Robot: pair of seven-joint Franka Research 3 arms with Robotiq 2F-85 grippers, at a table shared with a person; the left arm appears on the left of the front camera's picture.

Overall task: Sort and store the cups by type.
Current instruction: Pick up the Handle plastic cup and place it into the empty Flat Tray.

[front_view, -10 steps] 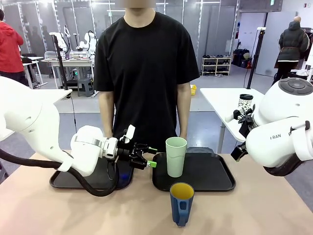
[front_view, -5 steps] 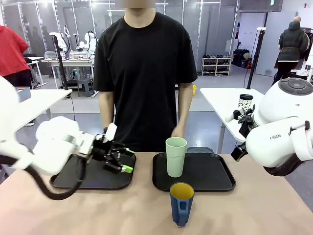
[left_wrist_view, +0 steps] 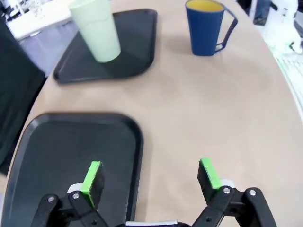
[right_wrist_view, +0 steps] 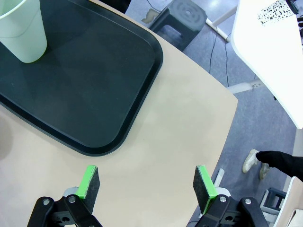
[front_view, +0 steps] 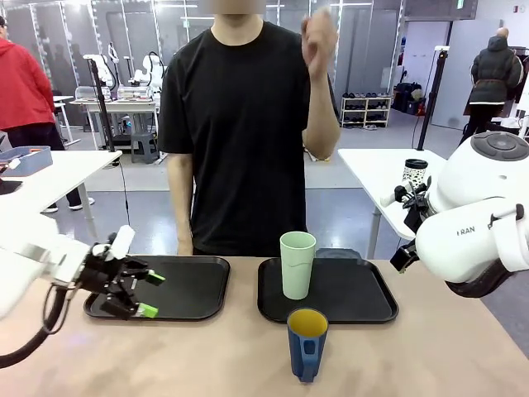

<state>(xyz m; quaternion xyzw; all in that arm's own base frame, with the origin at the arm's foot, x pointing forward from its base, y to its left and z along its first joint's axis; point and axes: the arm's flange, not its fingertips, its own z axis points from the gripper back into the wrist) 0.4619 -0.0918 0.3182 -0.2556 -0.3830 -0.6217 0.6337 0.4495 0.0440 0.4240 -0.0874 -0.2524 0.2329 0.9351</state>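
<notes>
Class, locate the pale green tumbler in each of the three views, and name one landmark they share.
Front view: pale green tumbler at centre, upright on a black tray.
Left wrist view: tumbler top left, on that tray.
Right wrist view: tumbler in top-left corner, on that tray.
Shared landmark: the black tray.

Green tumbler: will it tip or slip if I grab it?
The green tumbler stands tall on a narrower base, so a high push would likely tip it. It looks like smooth plastic, probably light and a bit slippery; with no handle, a mid-height squeeze seems safest.
</notes>
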